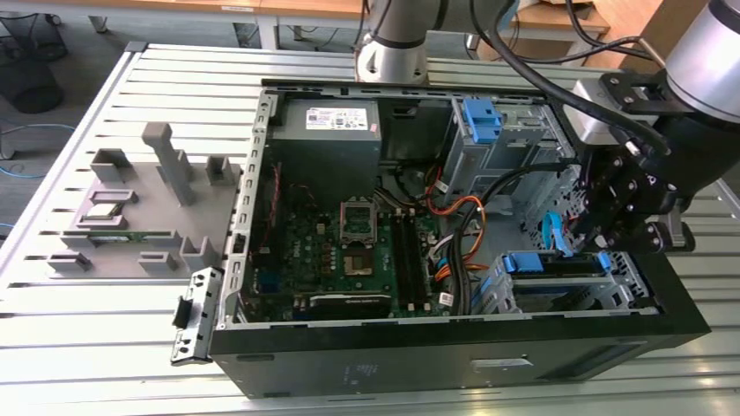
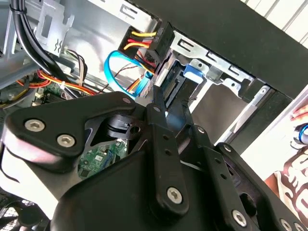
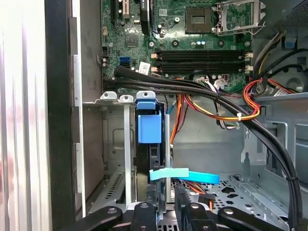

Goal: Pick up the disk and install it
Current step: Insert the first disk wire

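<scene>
Disk [image 3: 149,129] stands on edge in the metal drive cage [image 3: 120,144] at the computer case's [image 1: 463,364] front corner; claw [image 3: 166,209] is part open at disk's end, beside orange cables [image 3: 192,108].

Black, silver-screwed end effector [image 2: 161,103]; silver-grey arm [image 1: 717,43]

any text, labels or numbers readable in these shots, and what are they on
No text can be read as it stands.
White sticker on the grey power-supply box, exterior view: print too small to read.
Small light mark on the black case front, exterior view: blurred, unreadable.
Motherboard, first wrist view: markings too small to make out.
Small green circuit board behind the gripper, second wrist view: nothing legible.
The blue tab on the disk carrier carries no print.
</scene>
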Controlling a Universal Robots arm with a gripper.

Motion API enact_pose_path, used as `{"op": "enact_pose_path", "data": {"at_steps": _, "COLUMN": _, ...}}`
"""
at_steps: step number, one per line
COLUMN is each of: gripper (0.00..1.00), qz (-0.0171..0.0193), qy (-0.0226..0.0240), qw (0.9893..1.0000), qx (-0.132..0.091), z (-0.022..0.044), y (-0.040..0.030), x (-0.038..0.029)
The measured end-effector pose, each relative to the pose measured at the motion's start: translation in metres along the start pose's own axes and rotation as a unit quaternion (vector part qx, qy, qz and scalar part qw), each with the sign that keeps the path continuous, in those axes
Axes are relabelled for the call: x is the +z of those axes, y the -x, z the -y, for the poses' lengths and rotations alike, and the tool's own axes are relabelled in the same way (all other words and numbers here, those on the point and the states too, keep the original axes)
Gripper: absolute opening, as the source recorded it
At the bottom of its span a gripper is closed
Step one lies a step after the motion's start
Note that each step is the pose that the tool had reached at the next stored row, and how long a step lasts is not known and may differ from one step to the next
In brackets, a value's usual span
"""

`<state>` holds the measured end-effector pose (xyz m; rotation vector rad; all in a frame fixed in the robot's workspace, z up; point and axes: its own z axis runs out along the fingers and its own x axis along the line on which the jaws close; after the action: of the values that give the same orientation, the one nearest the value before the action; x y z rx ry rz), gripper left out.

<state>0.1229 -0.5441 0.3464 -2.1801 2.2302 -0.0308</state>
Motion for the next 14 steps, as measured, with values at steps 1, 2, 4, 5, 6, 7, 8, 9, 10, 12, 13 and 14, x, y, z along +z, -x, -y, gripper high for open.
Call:
{"op": "enact_pose_path", "data": {"at_steps": 1, "gripper": 0.30, "qz": 0.0001, "qy": 0.0000, "qw": 1.0000, "qx": 0.001, "z": 0.0002, "y": 0.0003, "x": 0.0002}}
{"op": "enact_pose_path", "data": {"at_steps": 2, "gripper": 0.30, "qz": 0.0000, "qy": 0.0000, "qw": 1.0000, "qx": 0.002, "z": 0.0007, "y": 0.0004, "x": 0.0003}}
{"op": "enact_pose_path", "data": {"at_steps": 4, "gripper": 0.30, "qz": -0.0003, "qy": 0.0000, "qw": 1.0000, "qx": 0.008, "z": 0.0012, "y": 0.0005, "x": 0.0004}}
{"op": "enact_pose_path", "data": {"at_steps": 5, "gripper": 0.30, "qz": -0.0004, "qy": 0.0000, "qw": 0.9999, "qx": 0.013, "z": 0.0013, "y": 0.0005, "x": 0.0005}}
{"op": "enact_pose_path", "data": {"at_steps": 6, "gripper": 0.30, "qz": -0.0006, "qy": -0.0001, "qw": 0.9999, "qx": 0.017, "z": 0.0015, "y": 0.0006, "x": 0.0005}}
{"op": "enact_pose_path", "data": {"at_steps": 7, "gripper": 0.30, "qz": -0.0007, "qy": -0.0001, "qw": 0.9998, "qx": 0.022, "z": 0.0016, "y": 0.0006, "x": 0.0005}}
{"op": "enact_pose_path", "data": {"at_steps": 8, "gripper": 0.30, "qz": -0.0008, "qy": -0.0001, "qw": 0.9996, "qx": 0.027, "z": 0.0017, "y": 0.0006, "x": 0.0006}}
{"op": "enact_pose_path", "data": {"at_steps": 9, "gripper": 0.30, "qz": -0.0009, "qy": -0.0001, "qw": 0.9996, "qx": 0.030, "z": 0.0017, "y": 0.0006, "x": 0.0006}}
{"op": "enact_pose_path", "data": {"at_steps": 10, "gripper": 0.30, "qz": -0.0009, "qy": -0.0001, "qw": 0.9995, "qx": 0.030, "z": 0.0017, "y": 0.0006, "x": 0.0006}}
{"op": "enact_pose_path", "data": {"at_steps": 12, "gripper": 0.30, "qz": -0.0009, "qy": -0.0001, "qw": 0.9995, "qx": 0.030, "z": 0.0017, "y": 0.0006, "x": 0.0007}}
{"op": "enact_pose_path", "data": {"at_steps": 13, "gripper": 0.30, "qz": -0.0009, "qy": -0.0001, "qw": 0.9995, "qx": 0.031, "z": 0.0017, "y": 0.0006, "x": 0.0007}}
{"op": "enact_pose_path", "data": {"at_steps": 14, "gripper": 0.30, "qz": -0.0009, "qy": -0.0001, "qw": 0.9995, "qx": 0.031, "z": 0.0017, "y": 0.0006, "x": 0.0007}}
